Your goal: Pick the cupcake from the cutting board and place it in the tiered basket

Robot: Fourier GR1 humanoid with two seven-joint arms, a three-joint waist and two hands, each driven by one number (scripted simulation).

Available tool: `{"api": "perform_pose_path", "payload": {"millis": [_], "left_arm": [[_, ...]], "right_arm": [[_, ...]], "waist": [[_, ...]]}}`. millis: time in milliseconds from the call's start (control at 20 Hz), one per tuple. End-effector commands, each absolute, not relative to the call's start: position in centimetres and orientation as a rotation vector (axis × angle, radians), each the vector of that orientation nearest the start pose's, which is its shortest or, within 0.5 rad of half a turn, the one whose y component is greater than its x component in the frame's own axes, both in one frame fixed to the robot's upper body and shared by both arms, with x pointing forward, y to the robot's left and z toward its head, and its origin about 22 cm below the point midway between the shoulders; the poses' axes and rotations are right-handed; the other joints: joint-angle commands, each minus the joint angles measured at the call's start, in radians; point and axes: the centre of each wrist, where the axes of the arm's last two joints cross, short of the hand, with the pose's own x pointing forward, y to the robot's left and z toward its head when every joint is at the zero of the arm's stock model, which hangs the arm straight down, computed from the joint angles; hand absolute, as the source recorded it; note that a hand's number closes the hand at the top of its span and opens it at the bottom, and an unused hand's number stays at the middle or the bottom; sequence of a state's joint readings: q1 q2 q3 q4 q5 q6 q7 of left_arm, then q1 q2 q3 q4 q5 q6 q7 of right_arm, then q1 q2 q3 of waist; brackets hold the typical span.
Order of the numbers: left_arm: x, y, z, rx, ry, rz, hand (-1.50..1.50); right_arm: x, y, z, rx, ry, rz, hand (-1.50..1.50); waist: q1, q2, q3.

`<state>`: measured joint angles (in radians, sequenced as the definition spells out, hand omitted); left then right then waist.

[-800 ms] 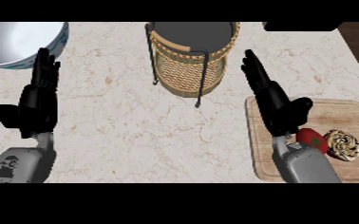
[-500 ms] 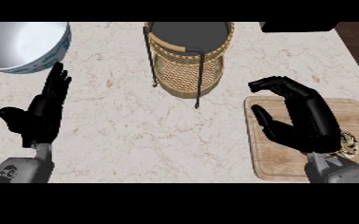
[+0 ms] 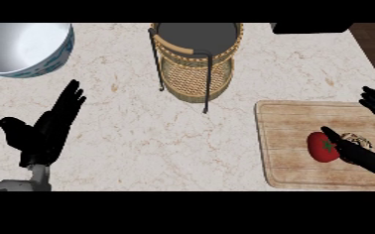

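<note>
Right hand (image 3: 356,151) shows only partly at the view's right edge, low over the wooden cutting board (image 3: 293,129). Its thumb reaches across the red tomato (image 3: 319,147), and other fingertips (image 3: 367,98) peek in higher up along the same edge. Thumb and fingers stand spread apart, closed on nothing. The cupcake (image 3: 359,140) sits on the board just right of the tomato, touching or nearly touching it; only a sliver of its pale, swirled top is visible behind the thumb, lying in the gap between thumb and upper fingers. Whether the hand touches the cupcake cannot be told.

Left hand (image 3: 45,131) rests at the lower left over the marble counter (image 3: 124,129), fingers straight and pointing up and a little to the right, thumb out to the left, holding nothing. A bit of grey forearm shows below it.

The tiered basket (image 3: 196,59) stands at the top middle of the counter: a woven wicker lower tier, a dark round upper tier above it, and thin black wire legs. It is well apart from the cutting board, up and to the left of it. A white bowl (image 3: 33,47) with a blue patterned rim sits in the upper left corner. A dark object (image 3: 309,27) lies at the top right edge, too cut off to identify.
</note>
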<state>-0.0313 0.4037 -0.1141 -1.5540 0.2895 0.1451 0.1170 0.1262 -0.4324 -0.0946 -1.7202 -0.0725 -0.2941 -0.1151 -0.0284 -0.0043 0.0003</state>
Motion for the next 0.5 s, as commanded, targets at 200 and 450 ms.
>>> {"api": "perform_pose_path", "payload": {"millis": [200,450], "left_arm": [[24.3,29.9,2.5,0.103,-1.426,-0.078,0.00],[24.9,29.5,3.7,0.094,-1.408,-0.070,0.00]], "right_arm": [[17.0,-39.3,11.9,-1.004,-1.541,0.472,-1.50],[16.1,-39.3,14.1,-0.954,-1.170,0.858,-1.50]], "waist": [[-0.006,-0.002,-0.007],[0.007,0.002,-0.007]]}}
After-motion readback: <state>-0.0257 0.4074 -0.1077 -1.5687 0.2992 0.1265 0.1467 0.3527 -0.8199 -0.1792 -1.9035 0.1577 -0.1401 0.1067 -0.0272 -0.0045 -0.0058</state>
